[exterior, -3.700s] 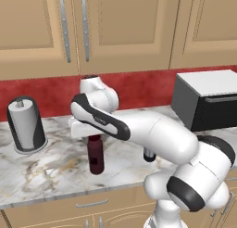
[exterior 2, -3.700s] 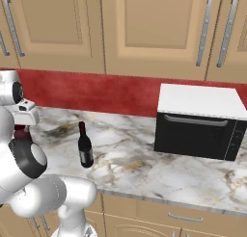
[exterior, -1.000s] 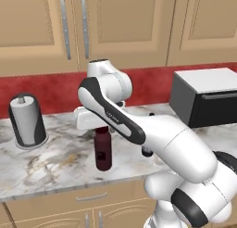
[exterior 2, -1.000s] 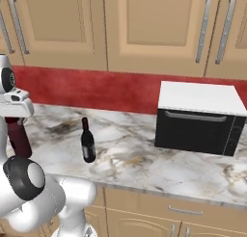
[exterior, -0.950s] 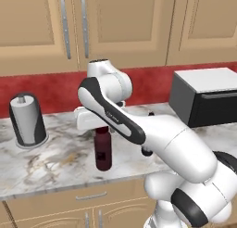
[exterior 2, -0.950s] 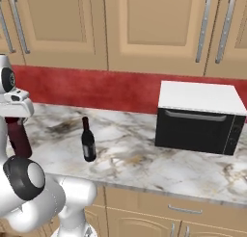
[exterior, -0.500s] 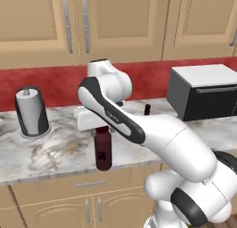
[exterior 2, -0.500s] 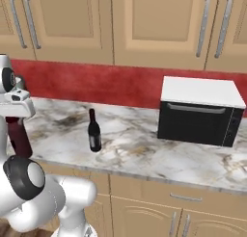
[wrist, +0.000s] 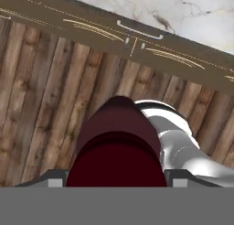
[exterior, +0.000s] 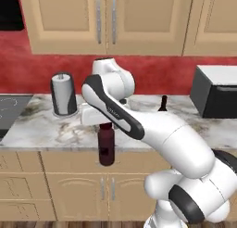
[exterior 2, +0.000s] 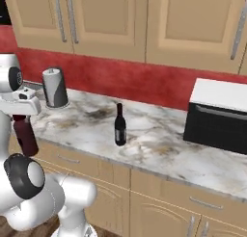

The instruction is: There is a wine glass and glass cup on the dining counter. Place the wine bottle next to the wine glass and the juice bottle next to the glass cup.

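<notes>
The gripper is clamped on the neck of the juice bottle, which hangs upright out past the front edge of the wall counter, above the wood floor. On that marble top the black microwave sits at the right, a grey canister stands at the left near the red backsplash, and the wine bottle stands upright between them

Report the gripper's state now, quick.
Gripper: shut on the juice bottle, carried upright by its top, off the counter and above the wood floor.
</notes>
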